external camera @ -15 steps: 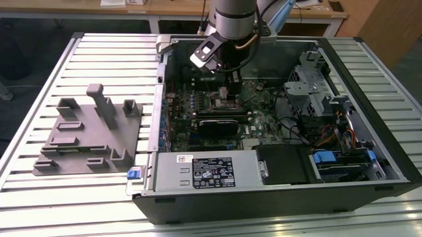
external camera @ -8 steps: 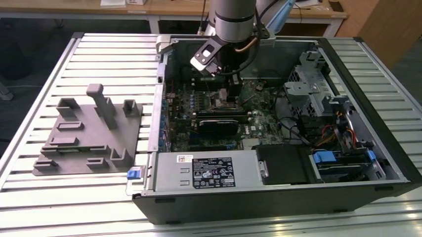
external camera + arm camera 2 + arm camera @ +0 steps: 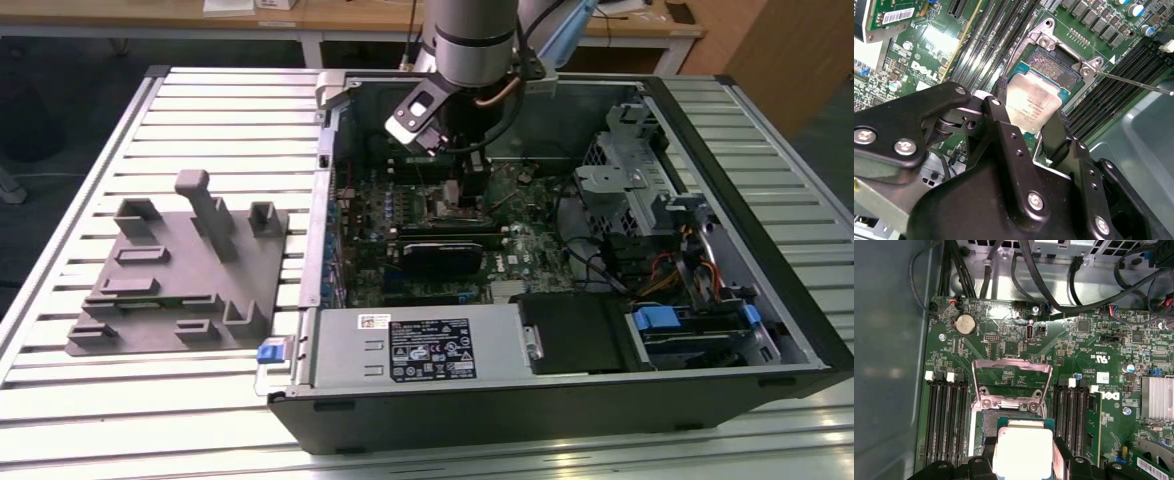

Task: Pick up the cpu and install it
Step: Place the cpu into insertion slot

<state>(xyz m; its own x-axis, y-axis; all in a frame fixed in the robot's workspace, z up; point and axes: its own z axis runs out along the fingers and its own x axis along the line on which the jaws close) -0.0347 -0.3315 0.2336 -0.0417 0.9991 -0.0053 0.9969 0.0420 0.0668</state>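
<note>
The gripper is closed on the cpu, its two black fingers pinching opposite edges so the silvery lid faces up and the underside stays untouched. In both wrist views the chip sits low over the open socket, covering only part of it. A patch of the contact field shows past the chip's far edge, so I judge it is not yet seated.

In the first wrist view the cpu lies just in front of the raised load plate, which is swung back (as is the thin lever) to leave the socket free from above. Memory slots flank the socket on either side.

In the upper middle of the exterior view the arm reaches straight down into the open computer case, which lies on its side on the slatted counter. A grey tray stands well apart at the exterior view's left.
</note>
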